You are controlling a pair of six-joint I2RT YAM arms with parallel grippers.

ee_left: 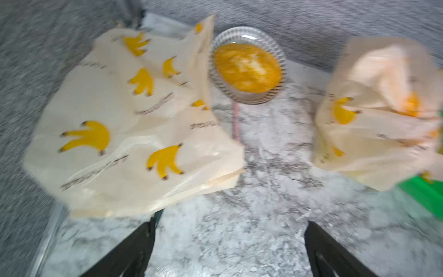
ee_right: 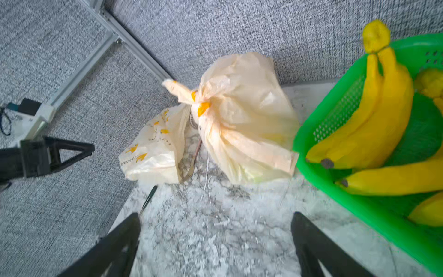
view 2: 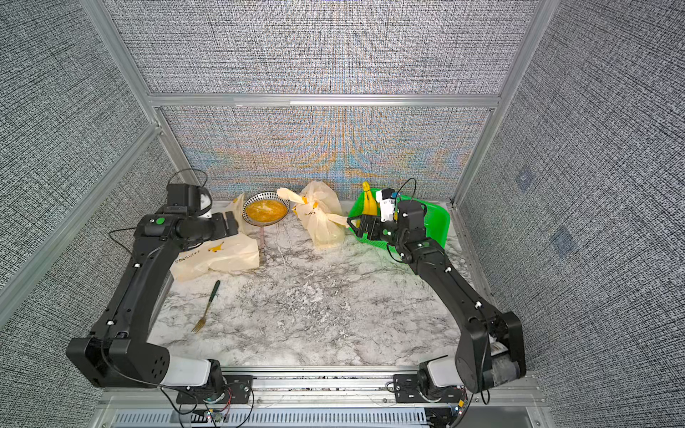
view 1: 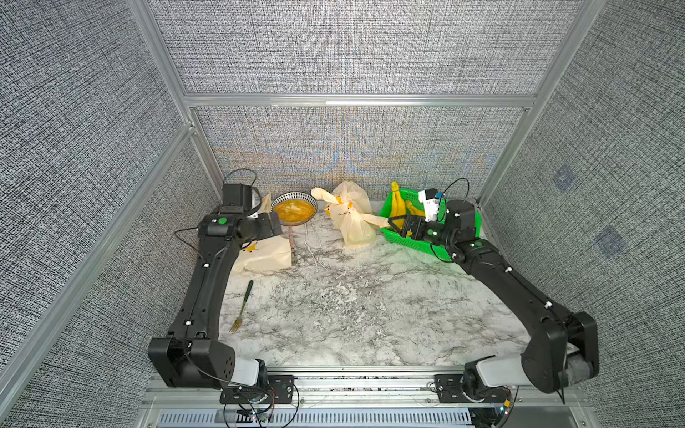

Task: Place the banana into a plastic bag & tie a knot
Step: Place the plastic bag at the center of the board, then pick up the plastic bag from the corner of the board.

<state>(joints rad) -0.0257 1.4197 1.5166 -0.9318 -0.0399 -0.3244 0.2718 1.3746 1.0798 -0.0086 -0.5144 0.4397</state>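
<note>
The bag [view 1: 350, 218] stands at the far middle of the table [view 1: 352, 307], close to the back wall. Its neck is gathered into a knot [ee_right: 201, 105], with two loose ears sticking out. We cannot make out the banana through the film, so we only judge that it is inside. The knot looks finished, and the bag keeps its shape with nothing holding it.

That would explain the arms. The right gripper [ee_right: 215, 215] hovers just right of the bag, over the near left corner of the green basket [view 1: 404, 241]. Its jaws are spread wide and empty, with only marble between them. The left gripper [ee_left: 231, 223] is well to the left, above the stack of flat bags [view 1: 267, 255], and it too gapes open and grips nothing. We judge that both stand clear so the thin plastic is not tugged and the knot stays tight.

The spare bananas [view 1: 398, 207] lie in the basket at the far right. A bowl [view 1: 314, 205] of orange food sits between the stack and the tied bag. A fork [view 1: 242, 300] lies nearer us on the left, apart from everything, and matters to none of this
</note>
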